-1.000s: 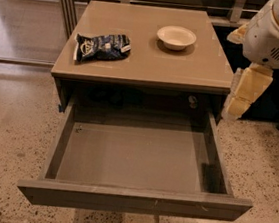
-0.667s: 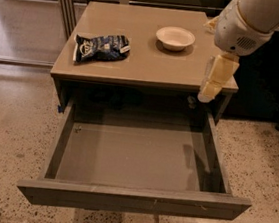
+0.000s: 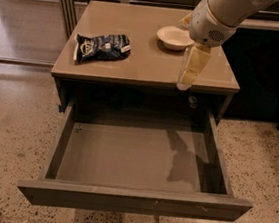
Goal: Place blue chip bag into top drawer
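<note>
**Operator:** How far along am I?

**Observer:** Early, I'd judge. Your top drawer (image 3: 129, 155) stands wide open below the table (image 3: 149, 67), so that part is ready. The blue chip bag (image 3: 102, 47) is not in it; it lies flat on the table's left side, untouched.

**Operator:** And my tool?

**Observer:** Your tool (image 3: 185, 84) hangs pointing down over the table's front right edge, just in front of the white bowl (image 3: 174, 37) and well apart from the bag. It is set wide, and it carries nothing.

**Operator:** So what is left?

**Observer:** Nearly all of it, as I read it. You must cross left to the bag, grasp it, carry it forward over the drawer and release it inside.
</note>
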Robot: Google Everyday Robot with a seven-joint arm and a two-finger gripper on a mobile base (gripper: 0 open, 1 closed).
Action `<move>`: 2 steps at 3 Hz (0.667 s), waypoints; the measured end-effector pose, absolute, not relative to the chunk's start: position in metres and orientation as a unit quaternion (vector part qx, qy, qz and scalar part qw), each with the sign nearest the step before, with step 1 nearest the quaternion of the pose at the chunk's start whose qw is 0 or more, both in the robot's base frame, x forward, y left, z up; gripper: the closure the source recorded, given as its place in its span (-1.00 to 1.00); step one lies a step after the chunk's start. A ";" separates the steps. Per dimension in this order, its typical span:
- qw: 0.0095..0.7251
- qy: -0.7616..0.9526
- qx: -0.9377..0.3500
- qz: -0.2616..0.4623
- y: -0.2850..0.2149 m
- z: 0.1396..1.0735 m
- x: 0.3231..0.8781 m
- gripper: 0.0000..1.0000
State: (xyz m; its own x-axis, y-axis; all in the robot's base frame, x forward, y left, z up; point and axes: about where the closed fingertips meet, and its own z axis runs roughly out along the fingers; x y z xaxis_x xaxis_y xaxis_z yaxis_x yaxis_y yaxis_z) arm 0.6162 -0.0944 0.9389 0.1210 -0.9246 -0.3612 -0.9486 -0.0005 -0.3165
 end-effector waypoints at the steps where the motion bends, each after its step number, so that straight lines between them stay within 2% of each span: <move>1: 0.249 0.633 -0.733 0.028 -0.073 0.938 0.640 -1.00; 2: 0.215 0.579 -0.784 0.062 -0.027 0.908 0.675 -1.00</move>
